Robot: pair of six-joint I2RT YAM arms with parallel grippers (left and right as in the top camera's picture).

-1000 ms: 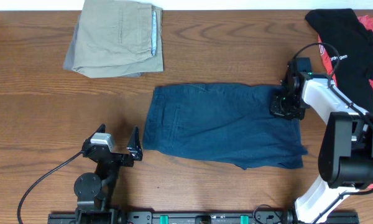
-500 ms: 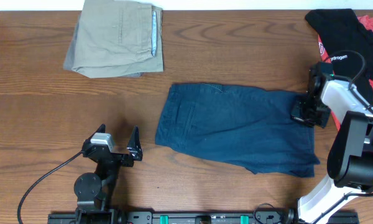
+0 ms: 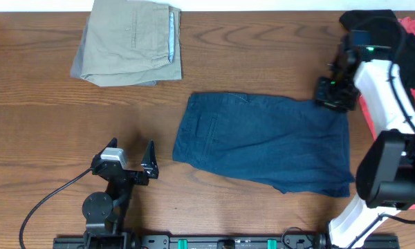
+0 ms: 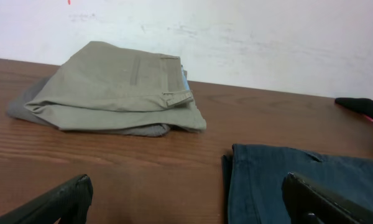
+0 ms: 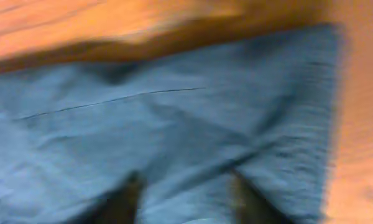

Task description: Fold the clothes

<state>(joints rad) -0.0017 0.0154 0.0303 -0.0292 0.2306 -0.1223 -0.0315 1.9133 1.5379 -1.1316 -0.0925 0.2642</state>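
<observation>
In the middle of the table (image 3: 41,117) we see the navy shorts (image 3: 263,142) lying flat, well apart from the folded khaki shorts (image 3: 128,41). Our right gripper (image 3: 332,93) sits over their far right corner, its blurred fingers apparently apart. Our left gripper (image 3: 131,146) rests near their left edge, fingers spread wide.

shorts (image 3: 263,142): plain navy; folded shorts (image 3: 128,41): khaki; table (image 3: 41,124): brown woodgrain

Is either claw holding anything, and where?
The left gripper is open, empty. The right gripper is at the blue shorts, far corner; it is opening and holds nothing.
</observation>
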